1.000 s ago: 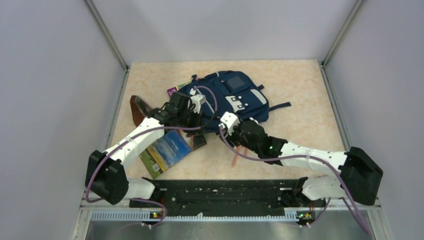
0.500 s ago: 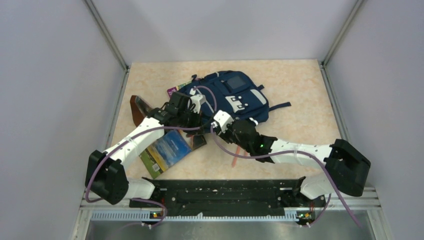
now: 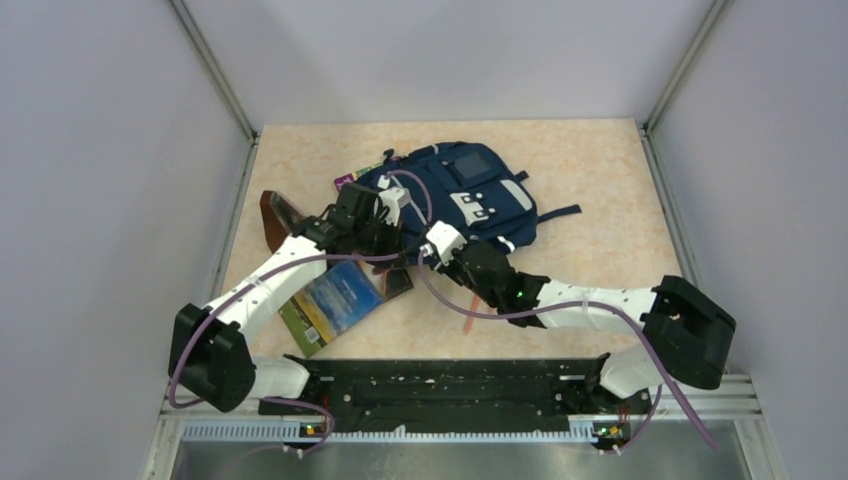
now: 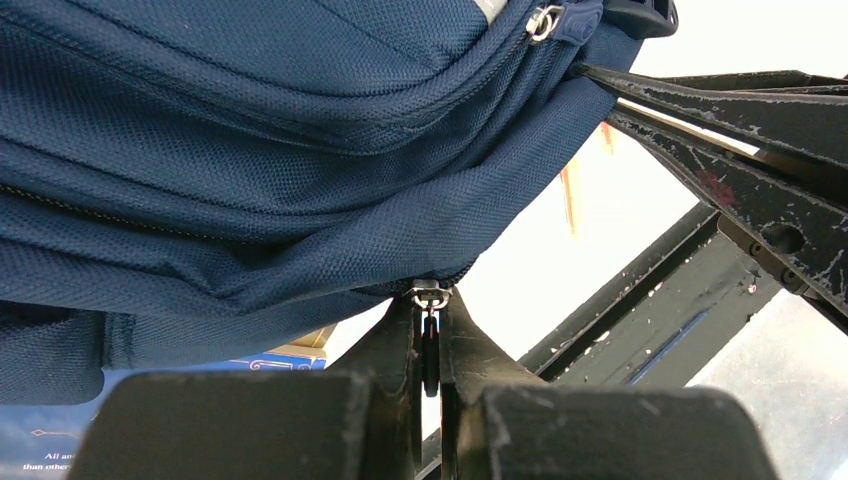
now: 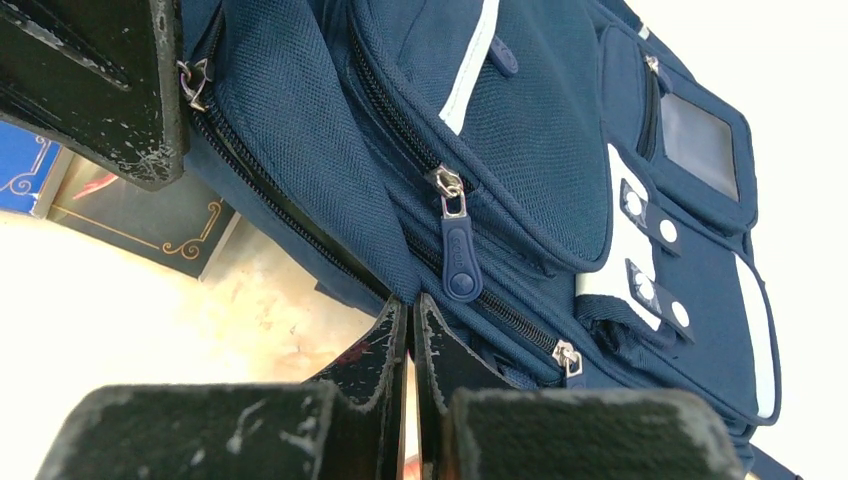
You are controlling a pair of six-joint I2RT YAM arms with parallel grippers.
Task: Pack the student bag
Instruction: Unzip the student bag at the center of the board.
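Right end effector [image 5: 410, 318] slid left and closed fully at near edge of student bag [image 3: 455, 195], left end effector [image 4: 430, 315] pinched zip pull [image 4: 430, 297], visible only from its wrist

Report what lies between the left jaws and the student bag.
Only a zip pull, pinched by the left gripper with jaws shut, and joined to the student bag at its seam. The left wrist view shows it.

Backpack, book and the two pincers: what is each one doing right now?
student bag: lying on the table, front side up.
left pincer: shut on the bag's zip pull.
right pincer: shut at the bag's edge; a grip on the cloth cannot be told.
blue book: flat on the table, outside the bag.
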